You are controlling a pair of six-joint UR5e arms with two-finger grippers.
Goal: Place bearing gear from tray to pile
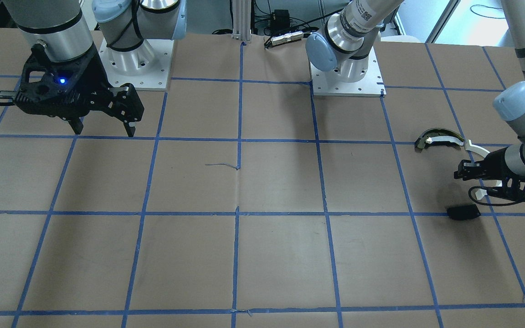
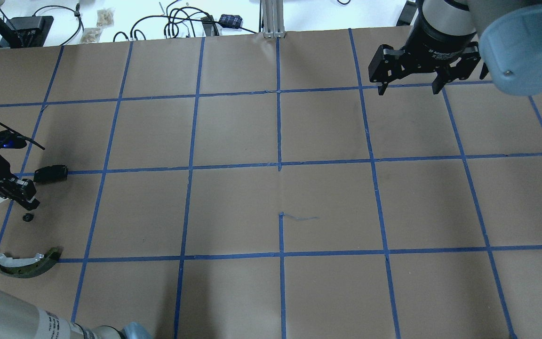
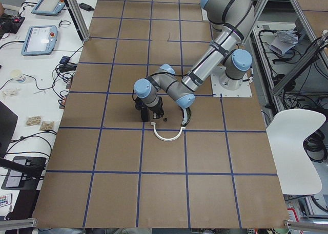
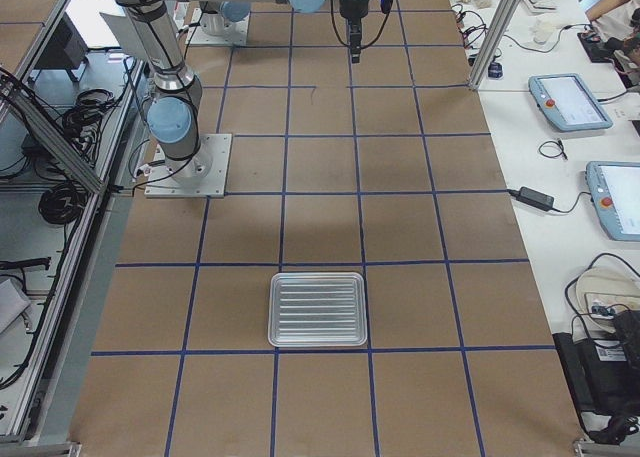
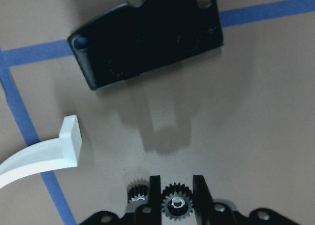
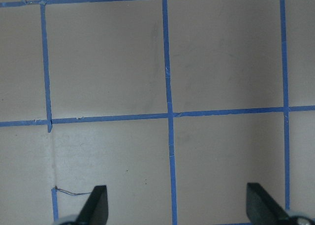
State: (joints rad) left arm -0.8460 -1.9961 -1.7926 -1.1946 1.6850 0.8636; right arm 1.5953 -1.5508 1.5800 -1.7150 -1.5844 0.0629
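Clasping bearing gear (image 5: pixel 176 204), left tool (image 5: pixel 177 183) cropped

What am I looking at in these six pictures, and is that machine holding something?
Two robot arms stand at a brown table gridded with blue tape. Four pictures come from cameras around it, two from cameras on the wrists. The left gripper pinches a small dark toothed gear in its fingers; a second small gear lies beside it. Nearby lie a flat black block, a white curved plastic arc and a dark, yellowish-edged curved metal piece. The right gripper hangs open, empty. A ribbed silver tray sits at the table's other end.
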